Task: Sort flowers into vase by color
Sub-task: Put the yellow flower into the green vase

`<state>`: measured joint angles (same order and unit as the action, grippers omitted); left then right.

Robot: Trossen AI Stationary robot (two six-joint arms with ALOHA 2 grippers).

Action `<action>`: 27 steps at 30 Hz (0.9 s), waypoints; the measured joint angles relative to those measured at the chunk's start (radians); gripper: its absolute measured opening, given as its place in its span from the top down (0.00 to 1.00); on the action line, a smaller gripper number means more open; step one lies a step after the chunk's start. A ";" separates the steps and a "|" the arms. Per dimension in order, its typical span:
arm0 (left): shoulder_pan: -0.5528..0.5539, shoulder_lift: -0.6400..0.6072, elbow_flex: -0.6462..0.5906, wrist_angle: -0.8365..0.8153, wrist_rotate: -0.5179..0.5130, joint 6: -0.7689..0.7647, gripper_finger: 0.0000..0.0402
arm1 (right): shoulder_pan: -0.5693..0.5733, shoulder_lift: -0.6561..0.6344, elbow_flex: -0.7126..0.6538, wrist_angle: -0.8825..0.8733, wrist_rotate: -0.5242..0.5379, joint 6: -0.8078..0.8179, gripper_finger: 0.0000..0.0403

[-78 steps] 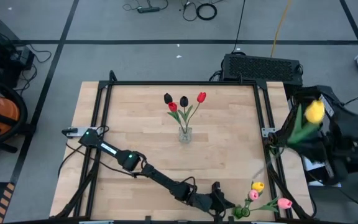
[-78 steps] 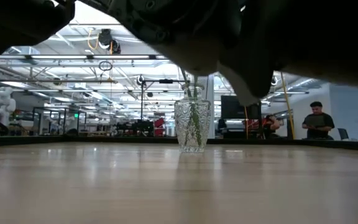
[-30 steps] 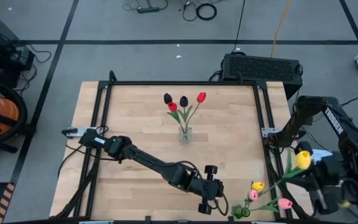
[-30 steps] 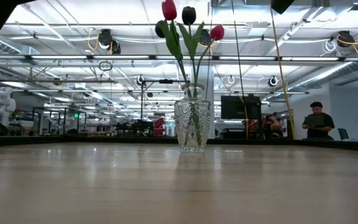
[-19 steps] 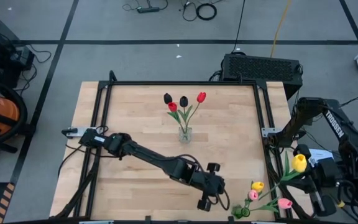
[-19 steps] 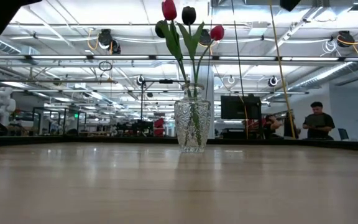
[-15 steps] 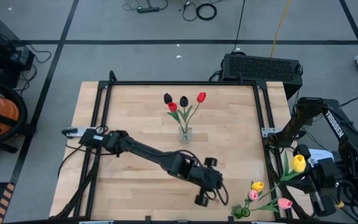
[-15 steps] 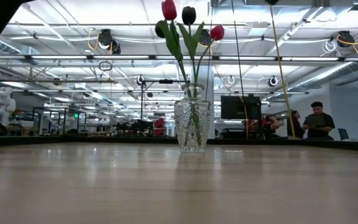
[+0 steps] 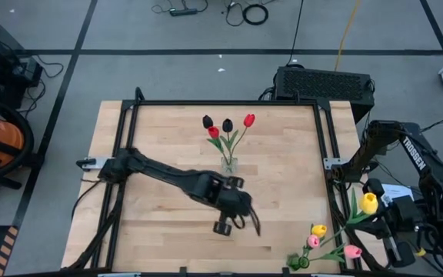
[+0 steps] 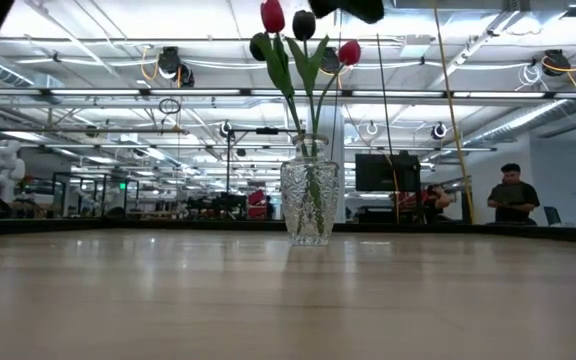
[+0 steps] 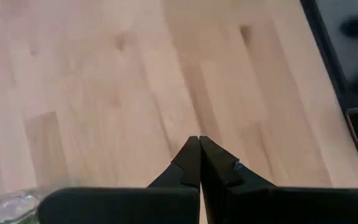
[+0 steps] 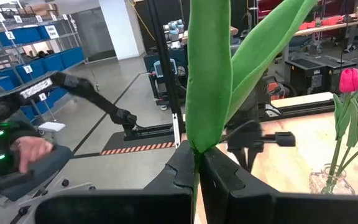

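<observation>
Right gripper (image 12: 197,163) sits off the table's right edge, at about four o'clock from the glass vase (image 9: 228,165), with its two dark fingers pressed together on the green stem of a yellow tulip (image 9: 369,202); in the right wrist view the stem and its broad leaves (image 12: 209,74) rise straight up out of the pinch, and from above the yellow head stands beside the table frame (image 9: 331,165). Left gripper (image 9: 235,210) is over the wooden table (image 9: 160,138), at about five o'clock from the vase and well apart from it, its fingers closed tip to tip on nothing, as the left wrist view shows them meeting over bare boards. That vase stands upright near the table's middle and holds four tulips: two black (image 9: 227,125) and two red (image 9: 249,120), their heads fanned toward twelve o'clock. Three flowers stand in a green vase at the table's near right corner, at about five o'clock from the first vase: a small yellow one (image 9: 319,230) and two pink ones (image 9: 351,251), stems bunched together. Across the room in the low view, a person (image 10: 511,197) stands behind the far edge.
</observation>
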<state>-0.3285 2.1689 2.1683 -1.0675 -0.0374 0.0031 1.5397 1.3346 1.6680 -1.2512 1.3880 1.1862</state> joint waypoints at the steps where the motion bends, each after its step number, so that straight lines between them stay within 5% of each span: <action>1: 0.004 -0.047 -0.086 0.063 0.001 -0.015 1.00 | 0.000 0.000 0.000 0.000 0.000 0.000 1.00; 8: 0.000 -0.518 -0.904 0.624 -0.040 -0.194 1.00 | -0.001 -0.001 0.000 0.002 0.025 0.003 1.00; 13: 0.000 -0.834 -1.326 0.990 -0.121 -0.234 1.00 | -0.008 -0.003 0.000 0.007 0.026 0.006 1.00; 20: 0.083 -1.210 -1.682 1.137 -0.243 -0.216 1.00 | -0.022 -0.003 0.000 0.022 0.024 0.006 1.00; 27: 0.322 -1.446 -1.899 1.343 0.030 -0.111 1.00 | -0.055 -0.003 0.000 0.053 0.028 0.006 1.00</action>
<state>-0.0069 0.7225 0.2691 0.2754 -0.0077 -0.1083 1.4846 1.3312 1.6684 -1.1984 1.4160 1.1918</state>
